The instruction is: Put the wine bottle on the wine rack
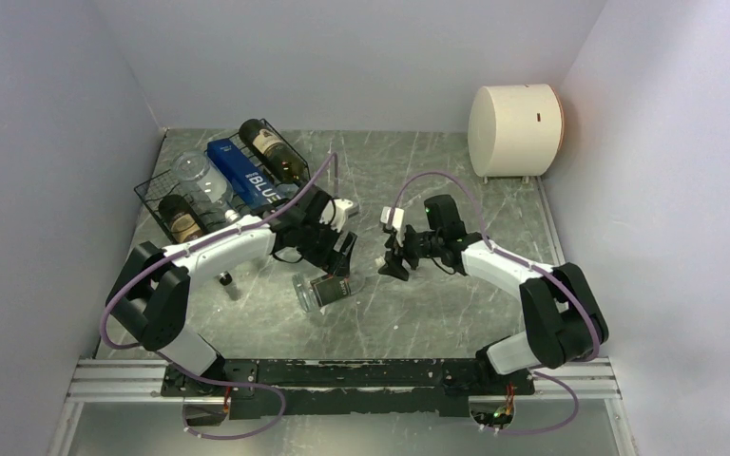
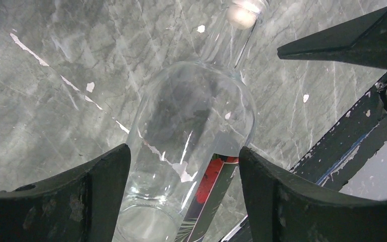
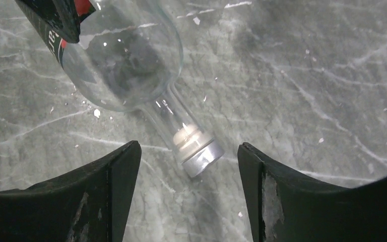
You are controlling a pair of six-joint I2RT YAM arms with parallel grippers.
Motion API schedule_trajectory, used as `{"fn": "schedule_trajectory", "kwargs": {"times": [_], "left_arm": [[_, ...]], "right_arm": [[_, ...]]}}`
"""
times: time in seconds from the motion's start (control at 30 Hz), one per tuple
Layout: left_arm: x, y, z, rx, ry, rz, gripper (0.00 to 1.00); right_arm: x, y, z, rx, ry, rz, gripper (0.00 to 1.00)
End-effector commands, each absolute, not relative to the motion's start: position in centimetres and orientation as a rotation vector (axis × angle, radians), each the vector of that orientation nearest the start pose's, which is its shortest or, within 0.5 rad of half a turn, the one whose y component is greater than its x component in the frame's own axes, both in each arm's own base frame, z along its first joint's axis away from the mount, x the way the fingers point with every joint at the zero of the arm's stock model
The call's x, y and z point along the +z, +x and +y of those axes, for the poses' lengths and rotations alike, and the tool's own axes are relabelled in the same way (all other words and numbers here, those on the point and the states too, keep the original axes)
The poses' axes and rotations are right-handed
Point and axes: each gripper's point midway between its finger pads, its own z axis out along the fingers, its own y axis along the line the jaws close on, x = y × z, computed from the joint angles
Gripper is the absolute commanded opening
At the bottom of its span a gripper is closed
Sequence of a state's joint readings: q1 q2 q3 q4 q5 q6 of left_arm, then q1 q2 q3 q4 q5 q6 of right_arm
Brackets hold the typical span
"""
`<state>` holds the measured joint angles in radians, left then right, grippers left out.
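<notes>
1. The black wire-mesh wine rack (image 1: 155, 190) sits upper left.
2. The left gripper (image 1: 337, 256) straddles the clear glass wine bottle (image 1: 326, 290) lying mid-frame; whether it grips cannot be told.
3. The right gripper (image 1: 392, 261) gapes around the bottle's neck, touching nothing.
4. Grasping stage, apparently; the next move calls for firm closure.

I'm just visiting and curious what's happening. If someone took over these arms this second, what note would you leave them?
Left claw: straddles the wine bottle at its body; grip or not, cannot tell.
Right claw: open, flanking the capped neck, not touching.
Bottle: clear glass, lying on the table, apart from the wine rack at far left, which holds other bottles.
Done: claws lined up on the bottle.
Left: grip, lift, lay it on the rack.
</notes>
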<state>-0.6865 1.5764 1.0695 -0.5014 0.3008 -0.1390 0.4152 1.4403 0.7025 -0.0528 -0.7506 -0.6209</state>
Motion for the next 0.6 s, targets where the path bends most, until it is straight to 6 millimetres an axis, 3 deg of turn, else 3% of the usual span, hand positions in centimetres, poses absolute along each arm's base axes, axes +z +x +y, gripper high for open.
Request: {"fn": "schedule_trajectory", "kwargs": {"times": [0.0, 0.13, 0.37, 0.57], "left_arm": [[9.3, 25.1, -27.0, -0.666, 0.802, 2.506, 0.81], [9.2, 25.1, -26.8, -0.669, 0.790, 2.510, 0.79], [10.1, 25.3, -26.5, -0.725, 0.744, 2.496, 0.78], [12.8, 26.2, -26.3, -0.762, 0.673, 2.440, 0.78]], "right_arm": [[8.9, 27.9, 24.4, 0.740, -1.415, 1.623, 0.76], [8.0, 27.6, 25.7, 0.825, -1.499, 1.579, 0.75], [6.5, 25.9, 26.2, 0.954, -1.586, 1.600, 0.64], [6.3, 24.4, 25.7, 0.955, -1.592, 1.651, 0.27]]}}
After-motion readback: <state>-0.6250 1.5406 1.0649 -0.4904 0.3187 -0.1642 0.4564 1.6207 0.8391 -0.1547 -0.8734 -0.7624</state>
